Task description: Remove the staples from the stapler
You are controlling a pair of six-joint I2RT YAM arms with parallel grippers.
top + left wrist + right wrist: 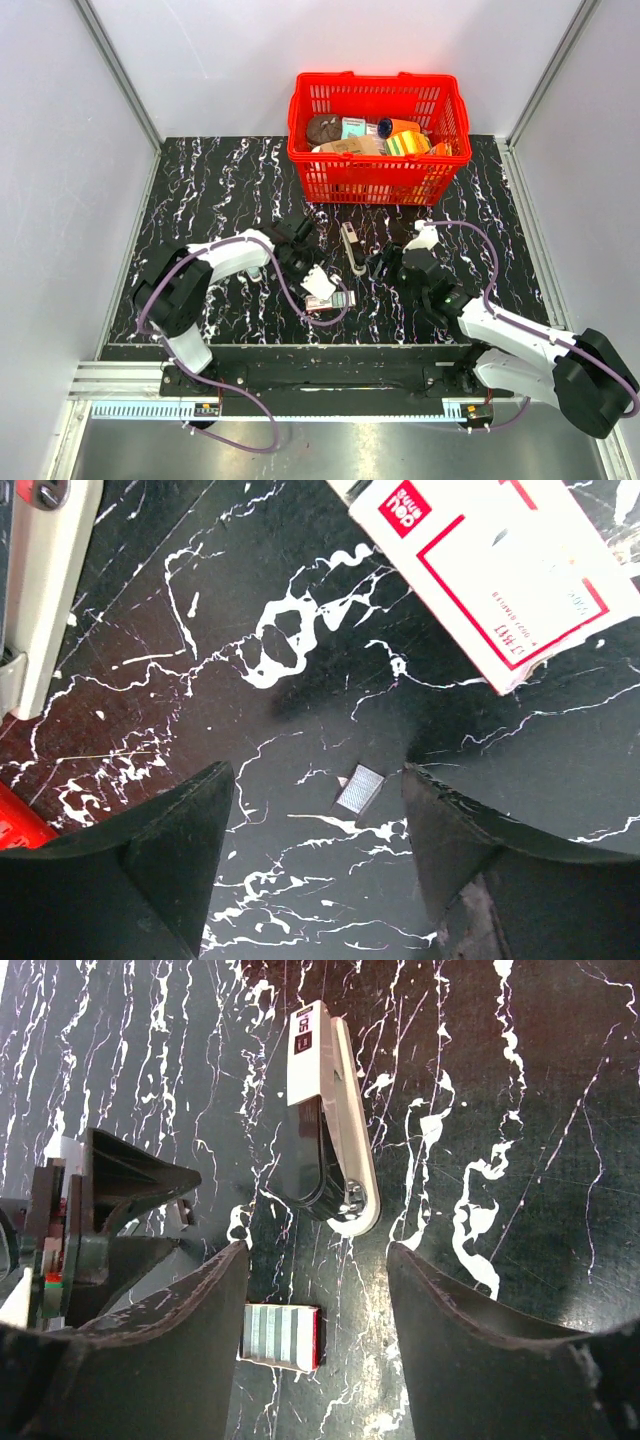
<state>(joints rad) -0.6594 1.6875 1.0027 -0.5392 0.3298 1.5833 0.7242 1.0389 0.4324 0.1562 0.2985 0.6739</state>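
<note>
The left white-and-black jointed arm (225,255) bends from its base at 7 o'clock toward the centre. Its black two-finger left tool (298,243) points to 3 o'clock, fingers (180,840) spread, gripping nothing. The right white-and-black jointed arm (505,328) stretches from 4 o'clock toward 10 o'clock. The black right tool (398,262) also stands parted, fingers (440,1330) holding nothing.

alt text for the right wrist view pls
A small pale bar-shaped stapler lies on the black white-veined marble tabletop, just beyond the two dark fingers of the right gripper. Between the fingers sits a small silvery ribbed block with a red edge.
</note>
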